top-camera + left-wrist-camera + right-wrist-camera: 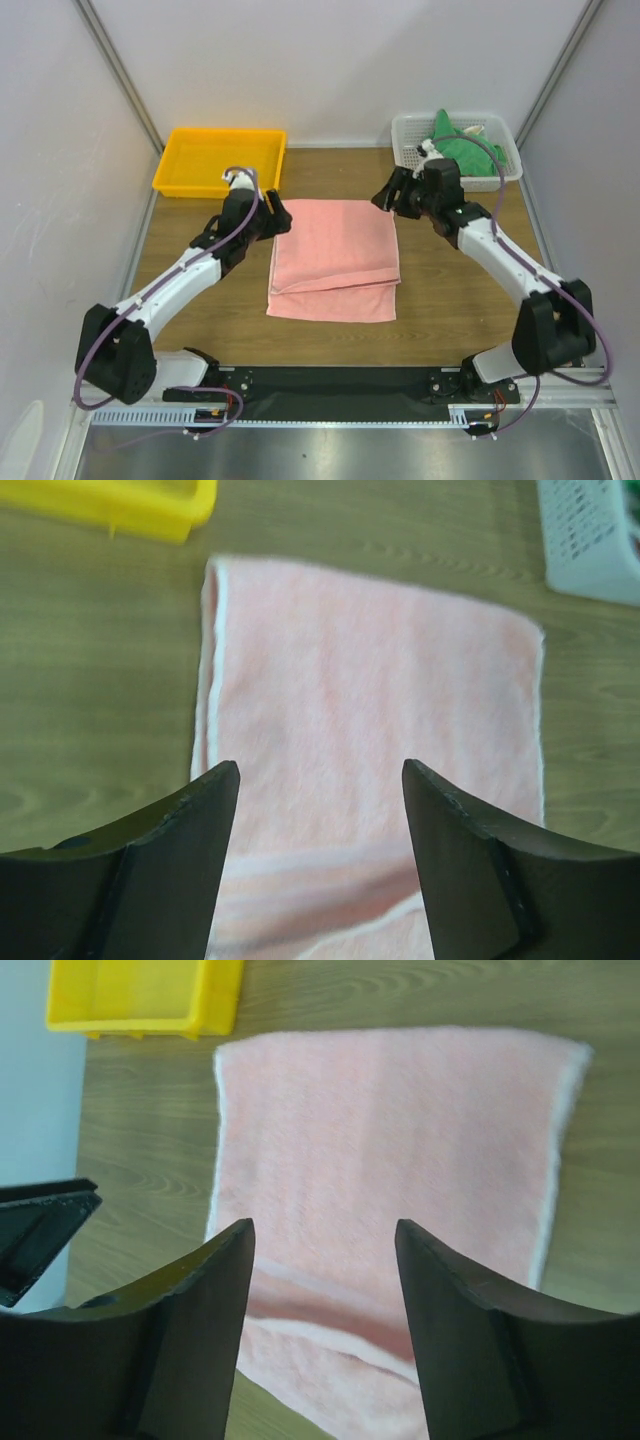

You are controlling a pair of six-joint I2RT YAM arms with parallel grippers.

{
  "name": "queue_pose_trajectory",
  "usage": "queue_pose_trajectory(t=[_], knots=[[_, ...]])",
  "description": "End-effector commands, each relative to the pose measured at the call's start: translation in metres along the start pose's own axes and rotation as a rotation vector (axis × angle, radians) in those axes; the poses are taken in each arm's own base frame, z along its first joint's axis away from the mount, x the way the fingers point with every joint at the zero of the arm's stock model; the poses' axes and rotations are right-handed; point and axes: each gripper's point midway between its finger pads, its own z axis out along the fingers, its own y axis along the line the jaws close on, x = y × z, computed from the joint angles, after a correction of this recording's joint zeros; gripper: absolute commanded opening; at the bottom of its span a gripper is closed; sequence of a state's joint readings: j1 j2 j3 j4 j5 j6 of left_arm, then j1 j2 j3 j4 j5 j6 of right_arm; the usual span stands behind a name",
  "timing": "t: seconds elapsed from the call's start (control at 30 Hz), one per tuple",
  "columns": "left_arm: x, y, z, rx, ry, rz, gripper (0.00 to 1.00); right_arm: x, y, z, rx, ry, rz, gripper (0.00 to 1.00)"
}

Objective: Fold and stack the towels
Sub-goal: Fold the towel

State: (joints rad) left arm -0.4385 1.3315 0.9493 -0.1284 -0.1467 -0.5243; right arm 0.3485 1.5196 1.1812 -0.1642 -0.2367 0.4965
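At the middle of the wood-grain tabletop (450,300) lies the salmon-pink towel (335,255), doubled over, its lower layer peeking out at 6 o'clock. The left gripper (320,770) at its 10 o'clock corner and the right gripper (325,1230) at 2 o'clock hang with jaws apart and empty, likely because the fold is laid. Green towels (462,148) wait in the white basket (405,130) at 1 o'clock, by white walls (330,60).

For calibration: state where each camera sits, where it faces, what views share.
Top external: above, behind, looking down on table; left arm, right arm show.
Left wrist: on left arm, facing down at pink towel; open left gripper shows.
Right wrist: on right arm, facing same towel; open right gripper shows.
Shared: wrist views both show towel, yellow tray.
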Motion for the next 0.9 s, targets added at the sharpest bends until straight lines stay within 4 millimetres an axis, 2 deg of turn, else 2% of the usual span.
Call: queue_pose_trajectory(t=[0.0, 0.03, 0.07, 0.1, 0.17, 0.2, 0.33, 0.43, 0.63, 0.67, 0.87], knots=[[0.055, 0.031, -0.013, -0.087, 0.114, -0.094, 0.73, 0.044, -0.046, -0.024, 0.196, 0.052, 0.121, 0.65], [0.063, 0.036, -0.016, -0.104, 0.128, -0.117, 0.73, 0.049, -0.054, -0.03, 0.232, 0.043, 0.139, 0.67], [0.078, 0.047, -0.022, -0.123, 0.15, -0.145, 0.73, 0.049, -0.054, -0.041, 0.234, 0.023, 0.151, 0.68], [0.086, 0.049, -0.024, -0.123, 0.163, -0.175, 0.73, 0.069, -0.065, -0.045, 0.265, 0.054, 0.178, 0.68], [0.096, 0.056, -0.029, -0.141, 0.168, -0.262, 0.72, 0.076, -0.07, -0.055, 0.279, 0.038, 0.233, 0.7], [0.104, 0.06, -0.034, -0.146, 0.167, -0.307, 0.72, 0.087, -0.077, -0.057, 0.298, 0.049, 0.256, 0.7], [0.112, 0.069, -0.042, -0.177, 0.152, -0.41, 0.71, 0.104, -0.087, -0.063, 0.326, 0.05, 0.36, 0.72], [0.114, 0.071, -0.045, -0.198, 0.152, -0.463, 0.7, 0.112, -0.093, -0.062, 0.344, 0.056, 0.403, 0.72], [0.131, 0.072, -0.051, -0.225, 0.208, -0.556, 0.66, 0.119, -0.104, -0.058, 0.365, 0.054, 0.457, 0.72], [0.139, 0.076, -0.054, -0.248, 0.229, -0.564, 0.66, 0.12, -0.105, -0.057, 0.362, 0.047, 0.467, 0.72], [0.154, 0.077, -0.061, -0.259, 0.268, -0.627, 0.63, 0.119, -0.103, -0.054, 0.333, 0.027, 0.488, 0.72]])
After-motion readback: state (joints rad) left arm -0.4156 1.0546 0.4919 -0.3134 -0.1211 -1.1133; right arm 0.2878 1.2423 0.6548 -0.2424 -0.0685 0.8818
